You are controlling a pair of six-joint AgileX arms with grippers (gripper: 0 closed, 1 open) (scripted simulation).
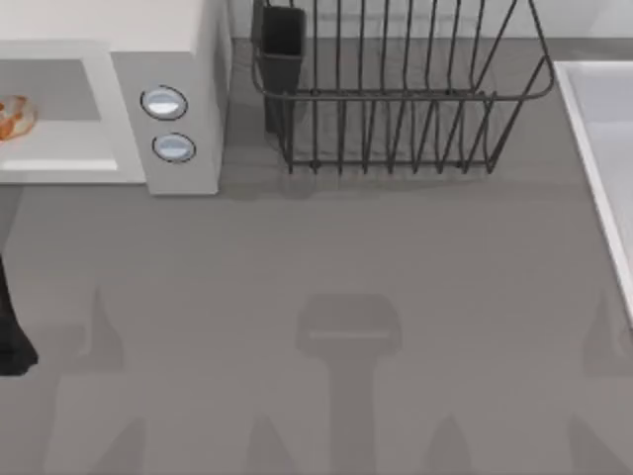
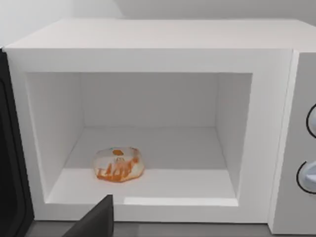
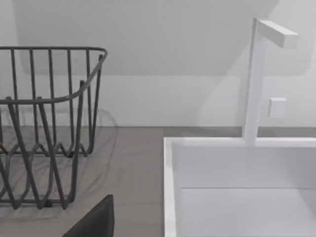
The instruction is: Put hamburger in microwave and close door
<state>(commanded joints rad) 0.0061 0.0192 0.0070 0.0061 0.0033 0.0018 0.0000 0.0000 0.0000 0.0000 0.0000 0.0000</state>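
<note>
A dark tip of my left claw (image 2: pixel 94 219), its opening something I cannot tell, sits just before the microwave (image 2: pixel 148 49) whose cavity ahead holds the hamburger (image 2: pixel 118 164) near the front lip, so swinging the door (image 2: pixel 12 163) carelessly could clip it

We count one hamburger (image 2: pixel 118 165), one microwave (image 2: pixel 163 44), two buttons (image 1: pixel 164 103), one dish rack (image 1: pixel 396 99), one sink (image 3: pixel 237 187).

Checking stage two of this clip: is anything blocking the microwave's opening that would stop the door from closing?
Nothing visible does. The hamburger lies well inside the microwave cavity, behind the front sill, and the opening is unobstructed. The door stands open at the side.
</note>
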